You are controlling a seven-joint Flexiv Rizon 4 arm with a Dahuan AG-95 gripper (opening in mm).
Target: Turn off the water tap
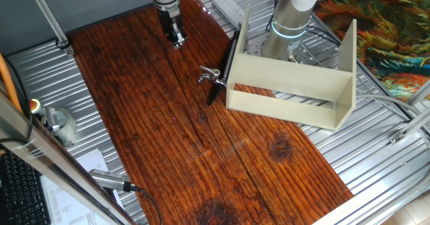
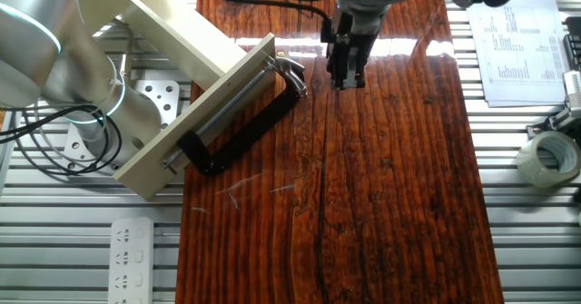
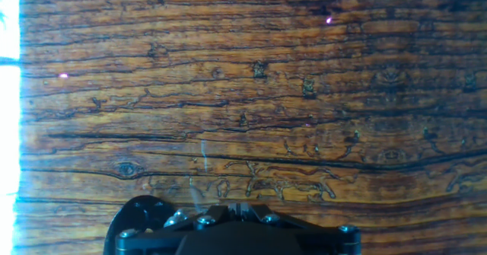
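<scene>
A glossy, dark-grained wooden desk (image 1: 168,138) was laid over ribbed metal, with a beige open box (image 1: 295,91) clamped at its 2 o'clock side. The water tap (image 1: 209,75) was seen on a bent black bar (image 1: 225,64) against that box, its spout pointing toward 9 o'clock. The claw (image 1: 177,40) was held above bare wood at the tap's 11 o'clock, apart from it, fingers drawn narrowly together and holding nothing.

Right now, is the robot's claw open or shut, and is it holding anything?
Gripper: fingers look close together, and it is shut. It holds nothing; it hangs above the wooden table, apart from the water tap.
</scene>
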